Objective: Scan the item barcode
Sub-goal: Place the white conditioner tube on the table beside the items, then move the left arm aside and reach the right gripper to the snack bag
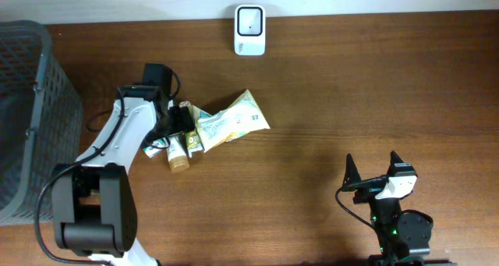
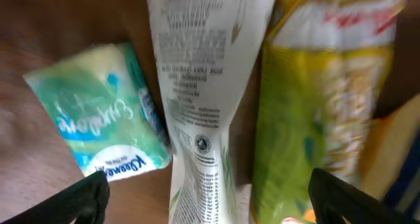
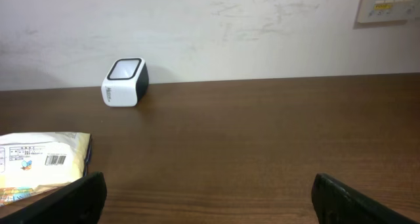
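Observation:
Several items lie in a heap left of the table's middle: a pale yellow bag, a tube with a tan cap and a small green-and-white packet. My left gripper hovers over the heap, open. In the left wrist view its jaws straddle a white printed tube, with the green-and-white packet to the left and a yellow-green bag to the right. The white scanner stands at the far edge. My right gripper is open and empty near the front edge; its view shows the scanner and a barcode on the yellow bag.
A grey plastic basket stands at the table's left end. A wall panel hangs behind the table at the upper right of the right wrist view. Bare brown tabletop stretches between the heap, the scanner and my right arm.

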You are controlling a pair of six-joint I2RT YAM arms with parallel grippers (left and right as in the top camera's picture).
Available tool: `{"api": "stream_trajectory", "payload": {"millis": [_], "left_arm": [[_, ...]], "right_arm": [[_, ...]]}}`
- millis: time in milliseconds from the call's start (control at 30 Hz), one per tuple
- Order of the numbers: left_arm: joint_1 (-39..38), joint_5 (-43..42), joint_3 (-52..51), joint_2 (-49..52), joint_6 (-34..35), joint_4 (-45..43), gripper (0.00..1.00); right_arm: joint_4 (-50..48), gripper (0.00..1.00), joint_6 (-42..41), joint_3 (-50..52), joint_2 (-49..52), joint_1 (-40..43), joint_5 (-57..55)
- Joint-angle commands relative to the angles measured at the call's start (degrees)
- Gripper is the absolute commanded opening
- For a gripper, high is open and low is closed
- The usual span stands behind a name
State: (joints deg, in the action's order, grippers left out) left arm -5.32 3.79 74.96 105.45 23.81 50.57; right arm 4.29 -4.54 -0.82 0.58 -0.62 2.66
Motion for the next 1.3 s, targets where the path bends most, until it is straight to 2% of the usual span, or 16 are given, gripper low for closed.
{"api": "stream_trajectory", "payload": {"millis": [0,100,167,333,567,600,633,700,800,900,1067,1167,1267], "left_arm": [[0.24,0.11,6.97,-3.80,-4.33,1.22,0.95],[0.26,0.83,12.07,-9.42,-8.33,1.55,0.96],[0.26,4.52,13.51,-13.22,-9.18,0.90,1.00],[0.52,14.99,13.51,-18.18,-9.16,-1.70,0.99],[4.83,14.97,13.49,-18.21,-9.18,-1.92,0.99],[5.99,13.79,13.49,-18.21,-10.10,-1.81,0.99],[7.61,9.79,13.49,-18.21,-13.84,-1.86,0.99],[11.74,-2.58,13.49,-18.21,-22.34,-1.86,0.99],[16.31,-13.94,13.46,-18.16,-28.65,-1.68,0.99],[17.53,-14.10,13.46,-18.16,-28.63,-0.90,0.99],[17.49,-14.10,13.46,-18.16,-28.63,0.28,0.99],[17.49,-14.10,13.46,-18.16,-28.63,0.28,0.99],[17.49,-14.10,13.46,-18.16,-28.63,0.28,0.99]], "right_arm": [[0.00,0.99,-0.17,0.50,-0.37,-0.15,0.33],[0.00,0.99,-0.17,0.50,-0.39,-0.15,0.33],[0.00,0.99,-0.17,0.50,-0.37,-0.15,0.33],[0.00,0.99,-0.17,0.50,-0.37,-0.15,0.35],[0.00,0.99,-0.15,0.50,-0.37,-0.15,0.33],[0.00,0.99,-0.13,0.50,-0.37,-0.15,-0.52],[0.04,0.99,-0.15,0.50,-0.37,-0.11,-3.69],[0.07,0.99,-0.17,0.50,-0.37,-0.11,-4.87],[0.09,0.99,-0.17,0.50,-0.37,-0.11,-4.85],[0.00,0.99,-0.44,0.50,-0.39,-0.11,-3.78],[-4.57,0.99,-0.46,-0.42,0.33,-0.11,12.61],[-5.25,0.99,-3.04,-6.49,5.38,-0.11,20.83],[-5.16,0.99,-3.06,-18.80,17.94,-0.11,31.85]]}}
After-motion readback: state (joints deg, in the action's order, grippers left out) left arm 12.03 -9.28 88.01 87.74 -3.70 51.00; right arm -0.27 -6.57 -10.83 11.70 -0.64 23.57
